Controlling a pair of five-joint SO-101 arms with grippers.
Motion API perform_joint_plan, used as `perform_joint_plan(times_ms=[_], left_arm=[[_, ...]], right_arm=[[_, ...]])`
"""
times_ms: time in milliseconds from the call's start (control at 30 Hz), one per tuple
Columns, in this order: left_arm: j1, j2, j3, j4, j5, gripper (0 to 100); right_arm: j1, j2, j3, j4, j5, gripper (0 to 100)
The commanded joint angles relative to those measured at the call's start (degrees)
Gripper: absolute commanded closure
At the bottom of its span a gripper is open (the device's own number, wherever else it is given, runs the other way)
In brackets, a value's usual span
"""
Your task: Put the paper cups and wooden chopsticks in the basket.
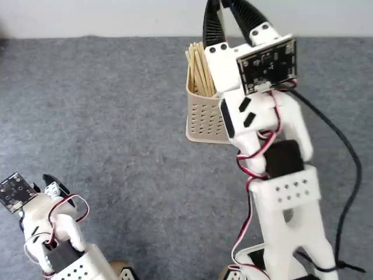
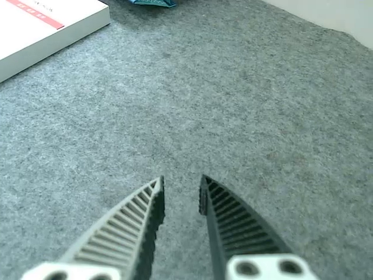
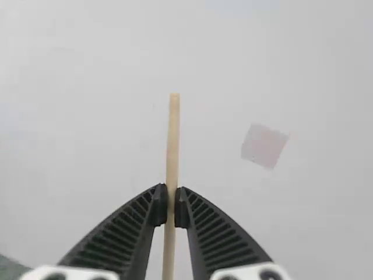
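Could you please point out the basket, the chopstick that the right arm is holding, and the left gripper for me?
basket (image 1: 204, 119), high view, on its perforated front wall.
chopstick (image 3: 173, 140), right wrist view, on the bare shaft past the clamp point.
left gripper (image 2: 182, 188), left wrist view, midway between its fingertips.

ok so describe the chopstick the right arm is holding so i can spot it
Find the beige basket at the far side of the grey table, then the right arm beside it. The chopstick is the single pale wooden stick pinched between that arm's black fingers, unlike the other chopsticks bundled upright in the basket.
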Motion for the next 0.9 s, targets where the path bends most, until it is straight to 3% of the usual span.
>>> perform_joint_plan(times_ms=[0, 200, 333, 533, 633, 867], left_arm=[[0.18, 0.09, -0.48, 0.35, -0.70, 91], [0.18, 0.09, -0.48, 0.35, -0.70, 91], [0.09, 0.09, -0.48, 0.35, -0.70, 91], [0.09, 0.09, -0.48, 0.35, -0.70, 91], [0.09, 0.09, -0.48, 0.35, -0.70, 91], [0.18, 0.09, -0.48, 0.35, -0.70, 91]], right_arm=[[2.33, -1.01, 6.24, -8.40, -4.31, 98.9], [4.70, -1.01, 12.04, -9.27, -13.01, 98.9], [5.49, -1.01, 15.30, -9.54, -14.24, 97.6], [6.37, -1.89, 17.85, -9.01, -15.03, 79.0], [6.55, -4.53, 17.85, -8.22, -16.35, 76.6], [6.20, -15.34, 13.80, 13.67, -16.70, 76.7]])
